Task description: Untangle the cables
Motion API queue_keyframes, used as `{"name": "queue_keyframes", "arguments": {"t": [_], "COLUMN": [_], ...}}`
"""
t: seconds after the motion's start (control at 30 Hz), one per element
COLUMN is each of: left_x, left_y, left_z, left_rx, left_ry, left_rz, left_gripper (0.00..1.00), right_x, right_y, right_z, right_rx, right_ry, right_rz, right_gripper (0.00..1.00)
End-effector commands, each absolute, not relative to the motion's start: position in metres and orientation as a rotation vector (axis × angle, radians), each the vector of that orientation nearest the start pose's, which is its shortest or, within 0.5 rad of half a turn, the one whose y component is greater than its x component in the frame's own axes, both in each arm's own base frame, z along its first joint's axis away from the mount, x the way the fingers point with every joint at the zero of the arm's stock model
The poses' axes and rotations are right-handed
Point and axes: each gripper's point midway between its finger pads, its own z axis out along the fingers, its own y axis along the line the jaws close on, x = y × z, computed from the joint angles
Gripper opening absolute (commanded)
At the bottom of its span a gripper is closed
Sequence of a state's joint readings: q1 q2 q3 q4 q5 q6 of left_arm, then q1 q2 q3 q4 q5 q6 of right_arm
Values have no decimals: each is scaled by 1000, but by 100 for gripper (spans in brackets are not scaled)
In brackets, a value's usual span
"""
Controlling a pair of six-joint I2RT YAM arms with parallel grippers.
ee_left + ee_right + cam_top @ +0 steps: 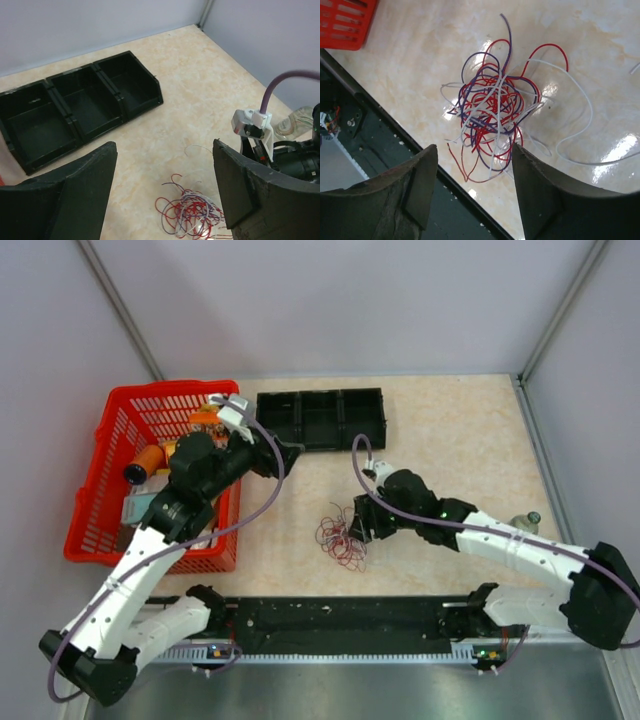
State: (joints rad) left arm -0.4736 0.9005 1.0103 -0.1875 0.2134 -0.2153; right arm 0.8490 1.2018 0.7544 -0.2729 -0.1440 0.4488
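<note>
the cables (490, 107) sit in one red, white and dark blue snarl on the table (450, 420), nothing gripping them. the right gripper (472, 155) hangs just over the heap, jaws apart, placed, i'd guess, to pick a strand. the left gripper (165, 147) hovers back by the black bins (75, 110), jaws wide and empty, likely ready to help.

The left arm (135, 575) and right arm (520, 552) have white links with black joints. A purple cable (272, 497) loops along each, and the fingers (85, 200) are broad matte-black wedges.
</note>
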Motion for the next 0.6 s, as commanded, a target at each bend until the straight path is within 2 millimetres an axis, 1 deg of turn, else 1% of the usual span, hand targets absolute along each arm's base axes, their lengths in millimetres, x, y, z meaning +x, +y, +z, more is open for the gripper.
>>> {"name": "queue_keyframes", "arguments": {"t": [0.0, 0.03, 0.13, 0.17, 0.2, 0.23, 0.3, 0.33, 0.37, 0.4, 0.43, 0.5, 0.57], "left_x": [270, 271, 274, 272, 263, 256, 247, 238, 233, 228, 224, 218, 211], "left_y": [-218, -222, -235, -240, -249, -256, -267, -274, -279, -284, -287, -292, -303], "left_z": [353, 346, 307, 295, 280, 270, 252, 240, 230, 222, 212, 195, 181], "left_rx": [476, 488, 545, 553, 575, 575, 545, 535, 517, 492, 474, 421, 390], "left_ry": [1636, 1666, 1840, 1898, 1960, 1993, 2025, 2046, 2063, 2081, 2098, 2127, 2148], "left_rz": [-728, -705, -674, -695, -749, -789, -818, -828, -822, -810, -788, -755, -817], "left_gripper": [85, 86, 84, 83, 80, 79, 80, 87, 96, 99, 99, 98, 96], "right_x": [190, 194, 205, 207, 210, 211, 213, 215, 216, 217, 219, 221, 224], "right_y": [267, 256, 212, 197, 179, 170, 158, 154, 155, 158, 163, 181, 197], "right_z": [169, 171, 164, 157, 149, 139, 122, 115, 111, 107, 105, 102, 104], "right_rx": [-464, -411, -180, -101, 4, 61, 144, 169, 153, 123, 91, -25, -109], "right_ry": [2233, 2247, 2310, 2334, 2362, 2385, 2426, 2445, 2461, 2478, 2486, 2472, 2409], "right_rz": [861, 820, 657, 613, 580, 565, 532, 511, 506, 507, 517, 624, 726], "right_gripper": [61, 61, 61, 62, 62, 63, 66, 67, 67, 67, 67, 65, 62]}}
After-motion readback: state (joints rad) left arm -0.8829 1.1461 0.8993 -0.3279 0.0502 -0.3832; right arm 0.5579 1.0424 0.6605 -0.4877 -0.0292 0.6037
